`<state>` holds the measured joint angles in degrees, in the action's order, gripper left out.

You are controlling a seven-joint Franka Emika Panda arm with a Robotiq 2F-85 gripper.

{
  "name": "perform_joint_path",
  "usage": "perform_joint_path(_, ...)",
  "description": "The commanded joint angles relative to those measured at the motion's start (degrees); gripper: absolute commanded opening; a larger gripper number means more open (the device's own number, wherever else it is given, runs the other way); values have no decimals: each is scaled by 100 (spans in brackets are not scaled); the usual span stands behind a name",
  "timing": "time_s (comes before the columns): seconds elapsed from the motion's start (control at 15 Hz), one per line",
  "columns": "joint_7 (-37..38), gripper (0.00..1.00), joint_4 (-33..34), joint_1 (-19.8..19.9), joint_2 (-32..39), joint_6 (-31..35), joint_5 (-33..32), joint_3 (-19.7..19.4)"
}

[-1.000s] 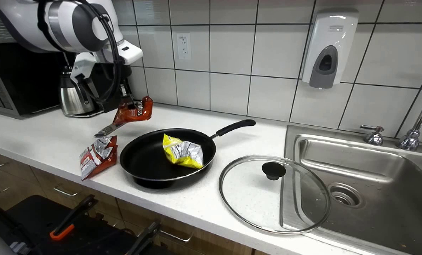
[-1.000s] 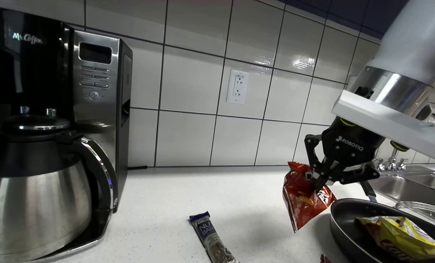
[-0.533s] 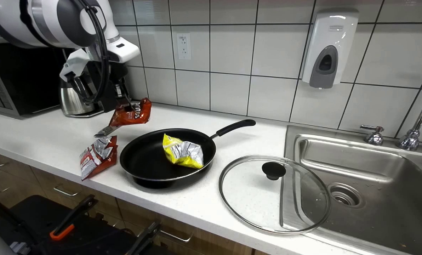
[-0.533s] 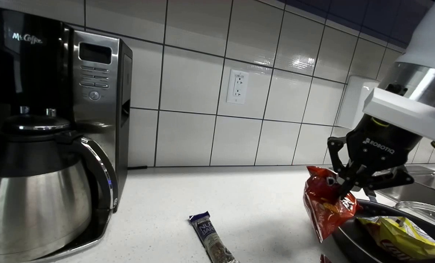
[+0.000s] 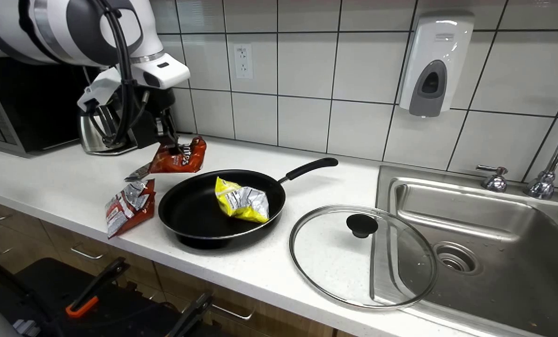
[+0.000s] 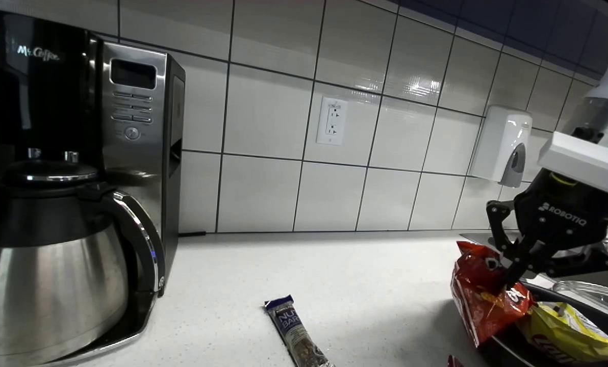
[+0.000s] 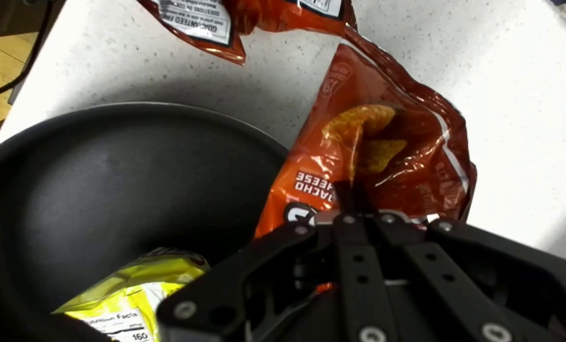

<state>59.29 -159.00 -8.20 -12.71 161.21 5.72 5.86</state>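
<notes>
Inside the black frying pan [image 5: 190,206], a yellow chip bag [image 5: 241,202], taking up part of the base. On the worktop [image 5: 63,185] just beside the pan, a loose red bag [image 5: 131,208]; near the pan's opposite side, a glass lid [image 5: 363,257]; farther from the pan, a nut bar [image 6: 296,331]. Pinched in the pressed-together end effector [image 6: 510,276], aloft at the pan's rim, a red Doritos bag [image 6: 482,300]. Cannot tell whether touching the rim.

I count two red bags [image 5: 176,164], one yellow bag [image 5: 241,202]. I see one pan [image 5: 192,208], one lid [image 5: 362,257], one nut bar [image 6: 298,334].
</notes>
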Motion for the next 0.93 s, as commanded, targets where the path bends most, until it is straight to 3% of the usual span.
perform_joint_path(0.0, -259, 0, 5, 280, -34, 81, 162, 20)
perform_joint_path(0.33, -734, 0, 6, 384, 159, 262, 477, -211)
perform_joint_path(0.87, -1970, 0, 4, 352, 537, 491, 1634, -605)
